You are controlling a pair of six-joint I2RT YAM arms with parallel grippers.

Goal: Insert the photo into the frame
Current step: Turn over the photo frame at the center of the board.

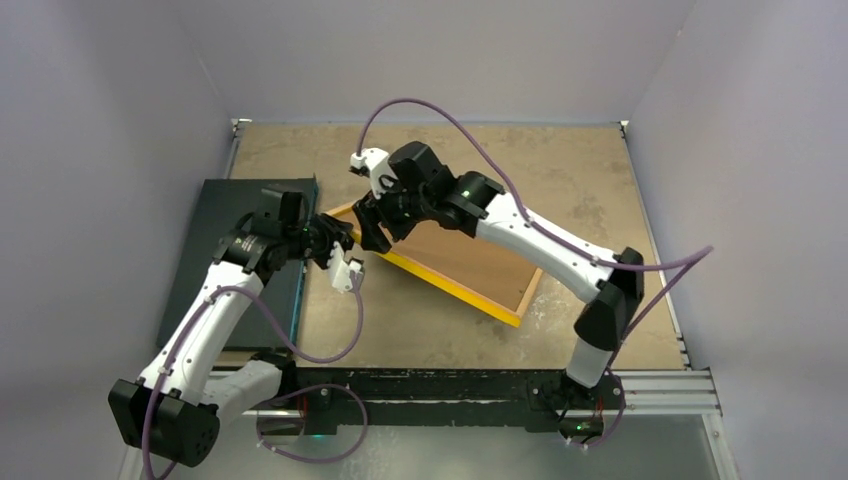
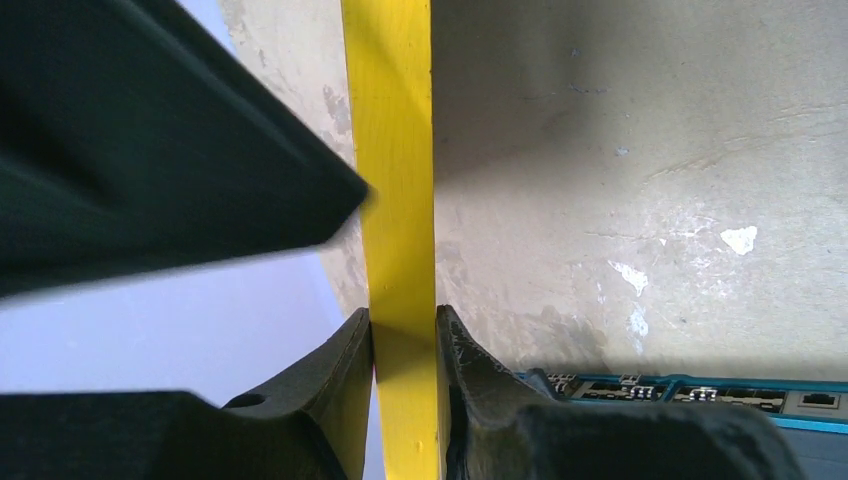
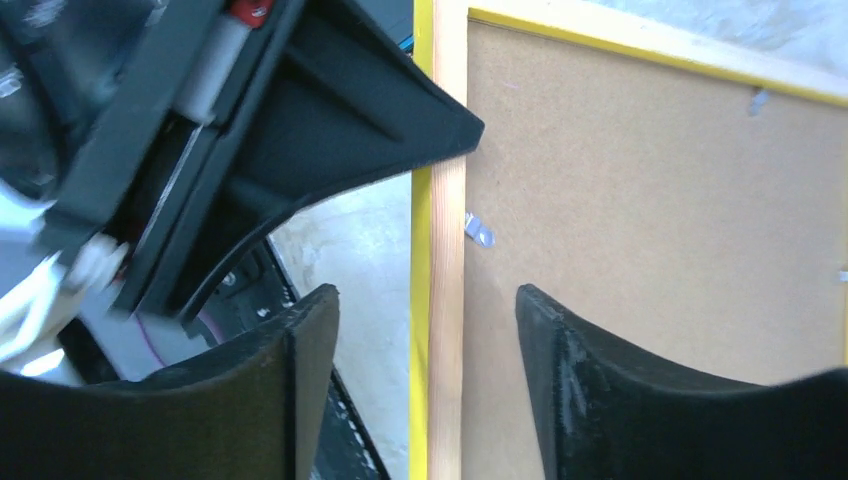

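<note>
Two grippers at one corner of the frame (image 1: pixel 452 287), held up above the table (image 1: pixel 560 160) between the arms.

Frame: thin yellow-orange rectangle, held askew, back side up, brown backing board (image 1: pixel 470 258) set inside it. Left corner close to the flat black panel (image 1: pixel 200 290); that corner is held well off the table.

Left gripper (image 1: pixel 335 240): pinching the frame. From the left wrist, fingers (image 2: pixel 335 385) pressed against both faces of the yellow rail (image 2: pixel 400 150), with the rail running straight up between them (image 2: pixel 405 330). One dark finger of the right gripper (image 2: pixel 200 170) coming in from the upper left, tip at the rail's edge.

Right gripper (image 1: pixel 368 228): spread wide, holding nothing. From the right wrist, fingers (image 3: pixel 290 400) straddling the rail (image 3: pixel 446 360), one over bare table, the other over the backing board (image 3: pixel 650 200), neither touching the wood; midpoint of the gap on the rail (image 3: pixel 425 295). Small metal tab (image 3: pixel 478 232) on the board just beside the rail. Left gripper (image 3: pixel 330 110) across the upper left, its fingertip reaching onto the rail.

Teal strip with a row of ports (image 2: pixel 690 390) at the bottom of the left wrist view; any lettering on it too small to read.
</note>
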